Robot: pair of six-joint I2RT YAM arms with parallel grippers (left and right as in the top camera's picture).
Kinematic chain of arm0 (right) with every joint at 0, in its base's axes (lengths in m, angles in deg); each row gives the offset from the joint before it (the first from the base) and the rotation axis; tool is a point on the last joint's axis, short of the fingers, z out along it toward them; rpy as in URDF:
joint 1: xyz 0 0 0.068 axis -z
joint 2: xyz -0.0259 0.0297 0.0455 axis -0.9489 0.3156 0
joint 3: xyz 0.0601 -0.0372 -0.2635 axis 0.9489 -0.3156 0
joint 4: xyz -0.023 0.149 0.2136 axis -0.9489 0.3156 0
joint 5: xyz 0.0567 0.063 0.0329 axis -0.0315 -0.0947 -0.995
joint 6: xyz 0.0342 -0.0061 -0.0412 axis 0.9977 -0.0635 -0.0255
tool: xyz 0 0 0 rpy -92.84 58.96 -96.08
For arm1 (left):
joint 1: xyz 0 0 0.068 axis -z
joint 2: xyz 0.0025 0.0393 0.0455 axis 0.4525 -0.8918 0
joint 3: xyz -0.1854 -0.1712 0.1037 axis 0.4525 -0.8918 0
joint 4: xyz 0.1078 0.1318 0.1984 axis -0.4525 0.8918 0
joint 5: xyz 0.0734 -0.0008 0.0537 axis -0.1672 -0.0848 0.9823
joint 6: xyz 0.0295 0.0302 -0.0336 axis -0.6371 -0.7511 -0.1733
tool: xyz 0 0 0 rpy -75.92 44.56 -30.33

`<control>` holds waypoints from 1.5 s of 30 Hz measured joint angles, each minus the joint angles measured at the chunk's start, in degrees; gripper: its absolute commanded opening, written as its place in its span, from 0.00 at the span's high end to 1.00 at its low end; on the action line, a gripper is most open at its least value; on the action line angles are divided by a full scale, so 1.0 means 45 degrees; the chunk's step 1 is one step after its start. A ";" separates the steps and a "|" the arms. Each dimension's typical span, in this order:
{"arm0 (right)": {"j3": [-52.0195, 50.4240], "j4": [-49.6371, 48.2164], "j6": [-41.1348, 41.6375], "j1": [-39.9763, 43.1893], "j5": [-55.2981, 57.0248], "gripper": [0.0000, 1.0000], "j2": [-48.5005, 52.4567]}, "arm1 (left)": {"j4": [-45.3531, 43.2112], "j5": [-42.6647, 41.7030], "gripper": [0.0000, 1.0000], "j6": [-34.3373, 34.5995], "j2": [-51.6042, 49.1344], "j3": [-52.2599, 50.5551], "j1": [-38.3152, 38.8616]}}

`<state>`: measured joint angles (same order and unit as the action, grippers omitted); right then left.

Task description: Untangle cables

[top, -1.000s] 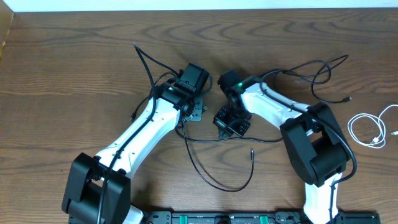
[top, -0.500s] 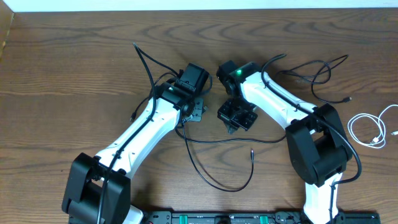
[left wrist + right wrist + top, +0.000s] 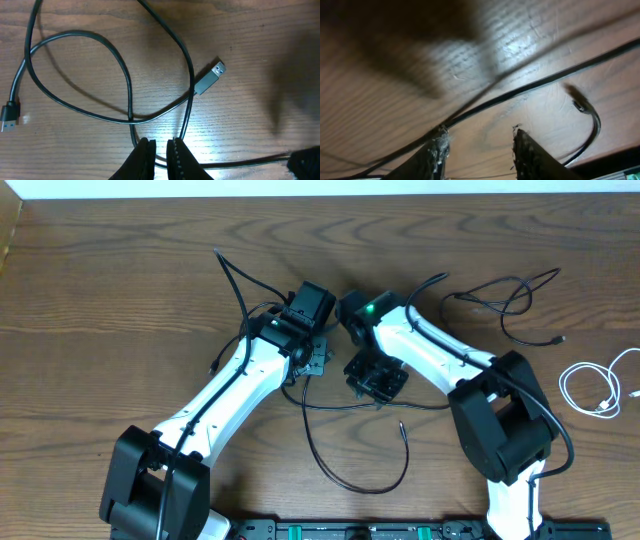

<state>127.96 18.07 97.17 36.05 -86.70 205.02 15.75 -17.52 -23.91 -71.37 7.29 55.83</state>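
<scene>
Cables, black (image 3: pixel 129 95), loop across the wooden table (image 3: pixel 100 300) between both arms; a white cable (image 3: pixel 566 380) lies well apart, far right. The left gripper (image 3: pixel 160 150) is clenched nearly closed over crossing strands; whether it pinches one is unclear. The right gripper (image 3: pixel 480 142) is spread, with a strand at one fingertip. The left wrist view shows a silver USB plug (image 3: pixel 210 77).

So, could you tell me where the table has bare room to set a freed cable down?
The table's far-left stretch, beyond the left arm, is bare. Crowded: black cables mid-table by the left gripper and right gripper, the white cable at right.
</scene>
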 measured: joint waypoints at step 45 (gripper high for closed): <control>-0.1802 -0.0131 0.3181 0.1540 0.1399 0.99 -0.0121 | 0.0024 0.0000 0.85 0.0000 0.0000 0.0000 0.0000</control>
<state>119.85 17.48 111.49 42.98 -80.41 204.47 15.85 -17.52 -23.91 -71.37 7.29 55.83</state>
